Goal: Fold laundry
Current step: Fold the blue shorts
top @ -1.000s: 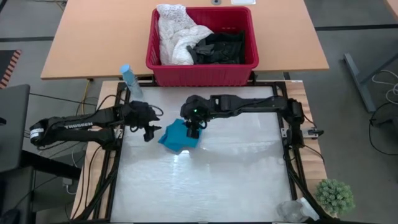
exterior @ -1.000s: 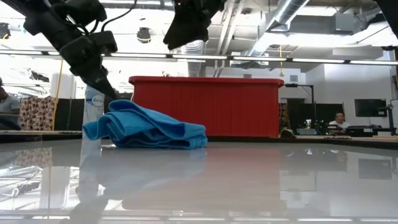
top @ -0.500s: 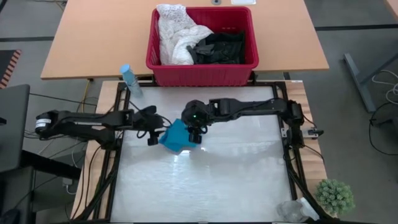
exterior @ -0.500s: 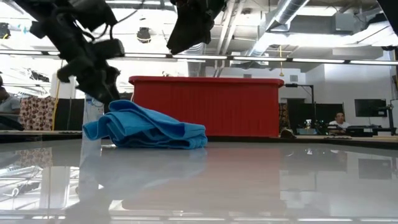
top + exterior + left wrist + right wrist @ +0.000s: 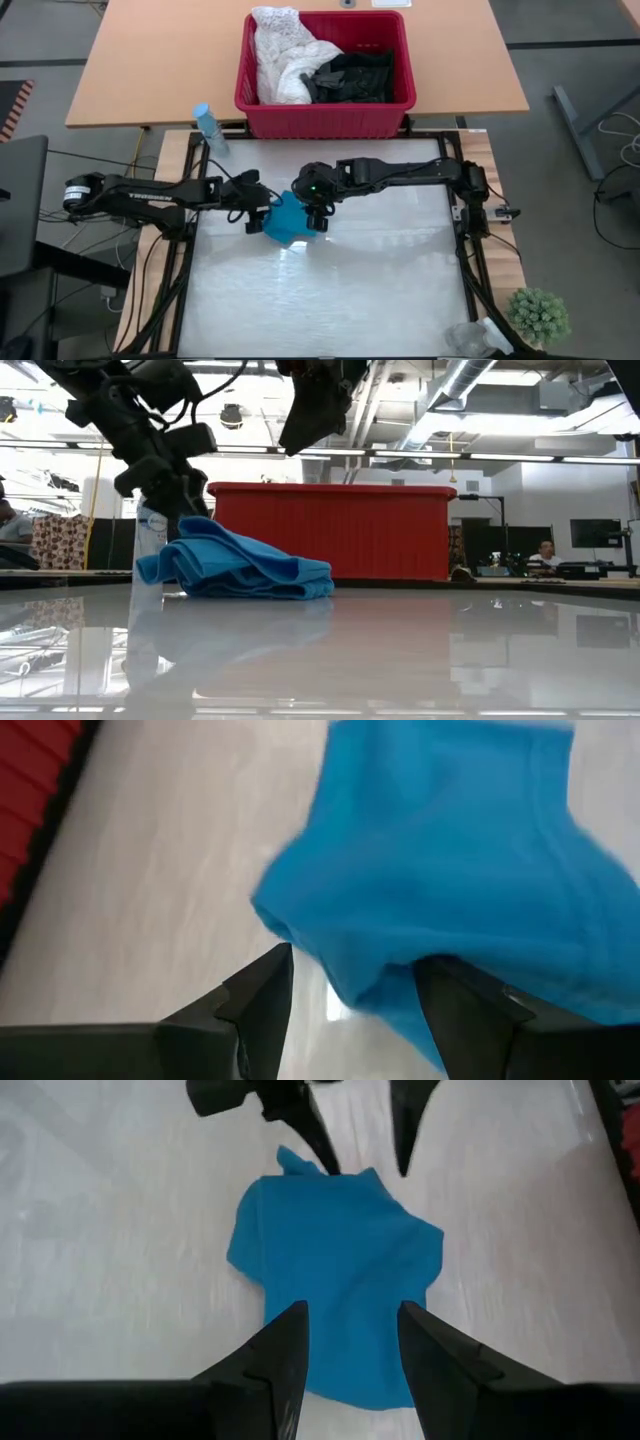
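The small teal garment (image 5: pixel 288 221) lies bunched on the white table top, left of centre; in the low view it is a low folded heap (image 5: pixel 235 565). My left gripper (image 5: pixel 258 212) is open at the garment's left edge, near the table (image 5: pixel 172 492). In its wrist view the two fingers stand either side of a corner of the teal cloth (image 5: pixel 400 920), the left gripper (image 5: pixel 350 988) pointing toward the table's right. My right gripper (image 5: pixel 314 210) is open and hangs well above the garment (image 5: pixel 305 420), looking down on it (image 5: pixel 340 1280), the right gripper (image 5: pixel 350 1350) over its right part. My left gripper straddles the left corner (image 5: pixel 340 975) of the teal garment, coming from the table's left and slanting down. I cannot tell whether its fingers (image 5: pixel 455 990) touch the cloth. The garment lies bunched on the table.
A red slotted basket (image 5: pixel 325 112) stands on the wooden table beyond the far edge, holding a white lacy garment (image 5: pixel 283 55) and black garments (image 5: pixel 352 75). A spray bottle (image 5: pixel 208 128) stands at the far left corner. A small plant (image 5: pixel 540 316) sits at the near right corner.
My left gripper has moved toward the table's right and down, up to the teal garment's left edge, staying open. My right gripper has held its place above the garment. The garment has not moved.
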Robot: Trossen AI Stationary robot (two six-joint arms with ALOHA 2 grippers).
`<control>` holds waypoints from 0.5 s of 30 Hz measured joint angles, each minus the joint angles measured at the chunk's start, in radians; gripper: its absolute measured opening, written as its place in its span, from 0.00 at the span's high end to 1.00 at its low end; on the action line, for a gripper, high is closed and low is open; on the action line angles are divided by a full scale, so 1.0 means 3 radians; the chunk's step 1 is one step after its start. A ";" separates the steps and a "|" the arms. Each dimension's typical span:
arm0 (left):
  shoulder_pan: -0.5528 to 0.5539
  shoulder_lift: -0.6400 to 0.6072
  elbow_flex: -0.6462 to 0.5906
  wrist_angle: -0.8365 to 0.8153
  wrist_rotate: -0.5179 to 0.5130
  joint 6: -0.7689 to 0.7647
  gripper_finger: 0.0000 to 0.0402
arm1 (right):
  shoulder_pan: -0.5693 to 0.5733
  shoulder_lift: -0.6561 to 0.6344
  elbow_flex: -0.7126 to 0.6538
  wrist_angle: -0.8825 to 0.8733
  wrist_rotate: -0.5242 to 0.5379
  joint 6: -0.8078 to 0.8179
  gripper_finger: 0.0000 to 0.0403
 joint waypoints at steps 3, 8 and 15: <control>0.0001 0.0003 -0.0062 0.0081 0.0018 -0.0016 0.51 | -0.0001 0.0000 0.0000 -0.0001 0.0000 0.0001 0.56; 0.0000 0.0139 -0.0109 0.0131 0.0118 -0.0079 0.59 | 0.0016 0.0000 0.0000 0.0000 0.0001 0.0002 0.56; 0.0000 0.0235 -0.0109 0.0233 -0.0003 -0.0049 0.76 | 0.0095 0.0000 0.0000 -0.0039 0.0000 0.0111 0.56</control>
